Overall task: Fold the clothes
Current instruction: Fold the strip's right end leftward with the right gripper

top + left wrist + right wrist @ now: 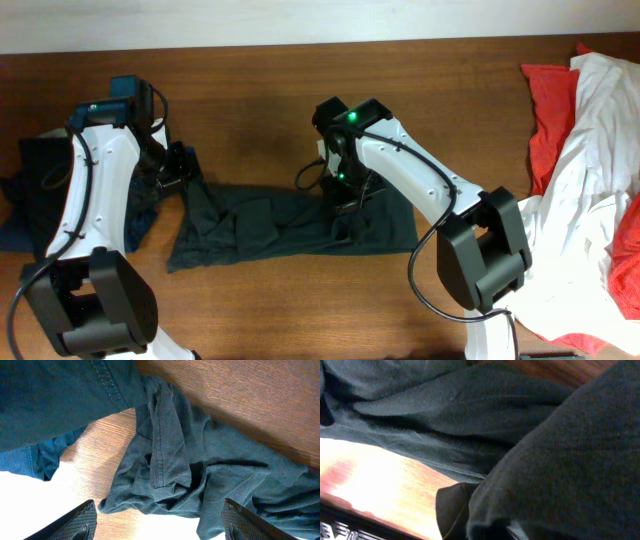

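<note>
A dark grey-green garment (290,225) lies crumpled and stretched across the middle of the table. My left gripper (178,165) hovers over its left end. In the left wrist view its jaws (160,527) are wide open and empty, with the garment's bunched hem (165,460) between and beyond them. My right gripper (350,190) is at the garment's upper edge, right of centre. In the right wrist view the jaws (485,520) are shut on a fold of the garment (560,460), which drapes over them and hides the fingertips.
A pile of red and white clothes (590,170) covers the table's right end. Dark blue denim clothes (30,190) lie at the left edge under my left arm, and they also show in the left wrist view (50,405). Bare wood shows at the back.
</note>
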Motion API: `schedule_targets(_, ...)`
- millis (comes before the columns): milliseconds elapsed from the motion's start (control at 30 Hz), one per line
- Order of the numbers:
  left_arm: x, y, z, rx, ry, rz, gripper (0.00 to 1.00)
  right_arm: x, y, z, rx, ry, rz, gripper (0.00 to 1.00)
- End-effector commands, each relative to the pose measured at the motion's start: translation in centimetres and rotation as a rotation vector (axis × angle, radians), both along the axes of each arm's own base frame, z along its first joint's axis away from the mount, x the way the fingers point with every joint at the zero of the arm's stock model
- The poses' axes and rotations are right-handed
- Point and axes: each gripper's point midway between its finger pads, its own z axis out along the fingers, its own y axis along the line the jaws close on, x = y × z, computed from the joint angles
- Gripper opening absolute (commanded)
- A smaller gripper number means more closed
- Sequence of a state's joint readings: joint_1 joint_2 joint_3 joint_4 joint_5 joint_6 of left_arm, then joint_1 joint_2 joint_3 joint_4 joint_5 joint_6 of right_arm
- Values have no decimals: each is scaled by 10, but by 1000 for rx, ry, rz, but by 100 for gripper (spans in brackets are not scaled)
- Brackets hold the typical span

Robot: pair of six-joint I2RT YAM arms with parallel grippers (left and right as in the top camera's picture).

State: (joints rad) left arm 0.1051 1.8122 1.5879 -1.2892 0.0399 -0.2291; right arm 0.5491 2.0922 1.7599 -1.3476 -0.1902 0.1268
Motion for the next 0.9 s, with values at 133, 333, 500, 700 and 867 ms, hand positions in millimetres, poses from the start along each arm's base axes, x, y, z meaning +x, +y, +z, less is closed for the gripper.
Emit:
schedule_targets(133,0,1,-2,9,5,8,79,-15,20,1,18,20,50,50)
schedule_targets(333,0,1,-2,10,5,7,85,13,-49,13,-47,19,-110,50)
schedule_targets(500,-11,2,-17,11,47,-135,97,13,-142,27,-176,102,-315,53)
schedule_targets(700,-40,7,-83,-35,165,-134,96,16,-158,27,-173,108,-363,54)
schedule_targets(867,-52,-3,-129,-88,198,-131,92,17,-158,26,-173,106,-364,54)
